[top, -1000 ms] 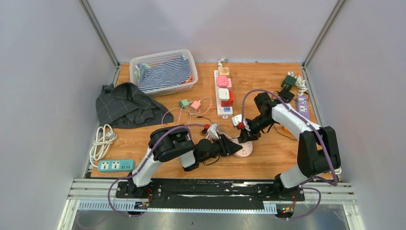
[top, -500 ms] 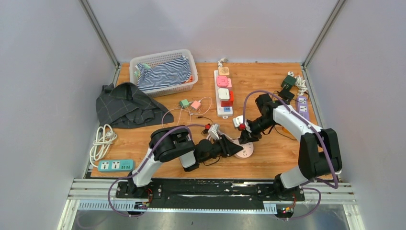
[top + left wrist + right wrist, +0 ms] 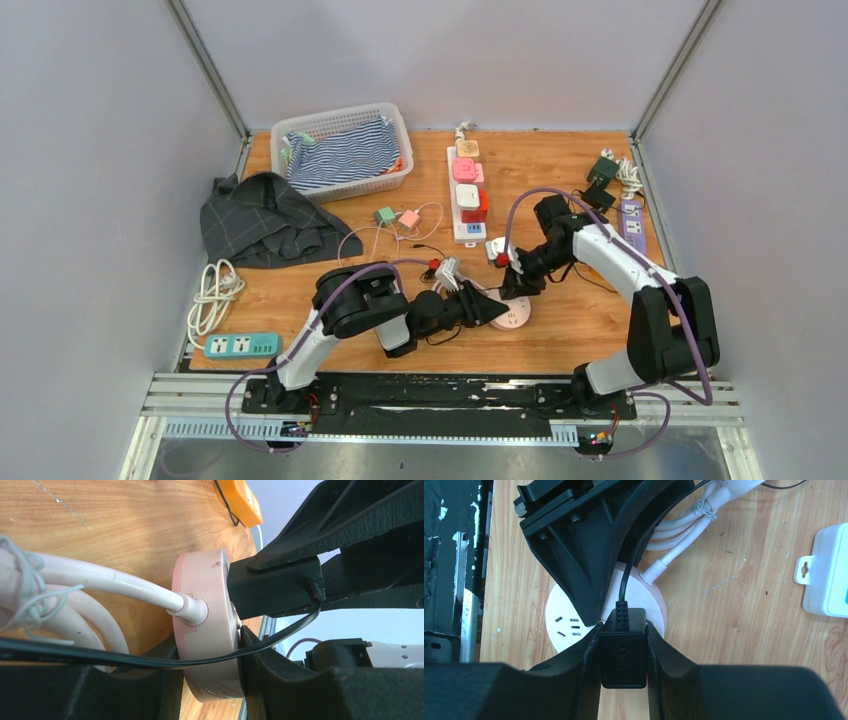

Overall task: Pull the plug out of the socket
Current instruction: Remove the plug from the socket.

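Right claw [image 3: 623, 646] pinches the black plug [image 3: 623, 667], which sits against the face of the round socket [image 3: 646, 600]. My left claw [image 3: 210, 680] clamps that socket on the table [image 3: 734, 630]. I should pull straight out without twisting and hold the socket down.

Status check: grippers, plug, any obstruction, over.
Left gripper clamped on round socket, bracing it. Right gripper shut on black plug. Plug seated in socket, not yet out. Its cord runs across the left gripper.
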Available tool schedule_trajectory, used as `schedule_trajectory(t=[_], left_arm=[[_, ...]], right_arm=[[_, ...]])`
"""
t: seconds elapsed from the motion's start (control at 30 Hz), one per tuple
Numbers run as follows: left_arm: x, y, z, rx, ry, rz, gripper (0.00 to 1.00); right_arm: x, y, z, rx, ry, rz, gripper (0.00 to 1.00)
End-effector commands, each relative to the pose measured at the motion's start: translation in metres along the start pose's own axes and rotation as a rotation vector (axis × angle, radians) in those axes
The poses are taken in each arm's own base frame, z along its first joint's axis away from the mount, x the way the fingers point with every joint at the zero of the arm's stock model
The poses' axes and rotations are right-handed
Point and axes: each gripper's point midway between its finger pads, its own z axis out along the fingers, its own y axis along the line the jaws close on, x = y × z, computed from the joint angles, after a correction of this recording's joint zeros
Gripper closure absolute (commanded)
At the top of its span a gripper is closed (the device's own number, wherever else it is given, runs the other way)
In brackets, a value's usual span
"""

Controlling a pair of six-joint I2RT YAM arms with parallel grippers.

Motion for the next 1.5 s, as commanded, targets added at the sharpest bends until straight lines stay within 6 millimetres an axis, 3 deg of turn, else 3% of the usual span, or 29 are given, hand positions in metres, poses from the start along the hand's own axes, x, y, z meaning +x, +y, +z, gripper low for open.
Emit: schedule_trajectory(t=[0.0,0.13,0.3,0.4,0.6,0.73,0.8,0.93,1.13,1.3,1.47], left_arm=[[0.013,-0.035,0.003,0.151,0.04,0.098,0.94],[0.014,-0.034,0.004,0.15,0.041,0.098,0.94],[0.014,-0.033,0.004,0.147,0.04,0.096,0.94],[0.014,-0.032,0.005,0.146,0.04,0.094,0.94],[0.013,-0.033,0.004,0.146,0.04,0.096,0.94],[0.013,-0.034,0.003,0.148,0.04,0.101,0.94],[0.014,-0.034,0.003,0.148,0.04,0.103,0.94],[0.014,-0.034,0.004,0.151,0.04,0.102,0.94],[0.015,-0.031,0.007,0.146,0.04,0.097,0.94],[0.015,-0.027,0.009,0.141,0.042,0.092,0.94],[0.014,-0.027,0.008,0.141,0.044,0.093,0.94]], right_arm=[[-0.015,-0.001,0.002,0.003,-0.094,0.022,1.0],[-0.036,0.034,0.009,-0.155,-0.23,-0.077,1.0],[-0.039,0.044,0.018,-0.224,-0.219,-0.117,1.0],[-0.036,0.039,0.016,-0.207,-0.19,-0.123,1.0],[-0.017,-0.002,0.0,-0.002,-0.101,0.008,1.0],[-0.009,-0.017,-0.009,0.087,-0.074,0.032,1.0],[-0.012,-0.014,-0.008,0.076,-0.095,0.034,1.0],[-0.038,0.026,0.002,-0.113,-0.217,-0.069,1.0],[-0.054,0.046,0.012,-0.245,-0.23,-0.115,1.0],[-0.052,0.041,0.008,-0.221,-0.19,-0.128,1.0],[-0.032,0.013,-0.003,-0.073,-0.109,-0.068,1.0]])
